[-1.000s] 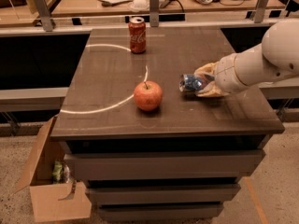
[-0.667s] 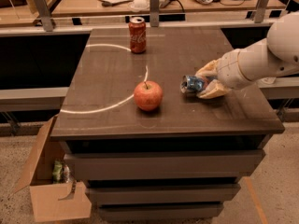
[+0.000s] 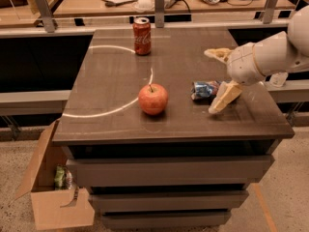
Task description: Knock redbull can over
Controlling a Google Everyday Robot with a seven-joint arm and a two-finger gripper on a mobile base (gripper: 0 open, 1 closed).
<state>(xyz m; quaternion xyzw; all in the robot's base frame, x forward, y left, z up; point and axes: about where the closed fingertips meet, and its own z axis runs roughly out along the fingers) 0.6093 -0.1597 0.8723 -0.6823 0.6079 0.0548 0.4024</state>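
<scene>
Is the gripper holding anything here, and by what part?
Nothing. The gripper, open, hangs right of the apple; the redbull can lies on its side beside one finger.

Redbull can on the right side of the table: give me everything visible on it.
The slim silver and blue metal redbull can lies on its side on the dark brown tabletop, long axis roughly left to right in the view, right of the red apple and apart from it. Its surface looks shiny, blue with pale patches; no lettering is readable. The beige gripper sits at its right end, jaws open, the nearer one close beside the can; contact is unclear.
</scene>
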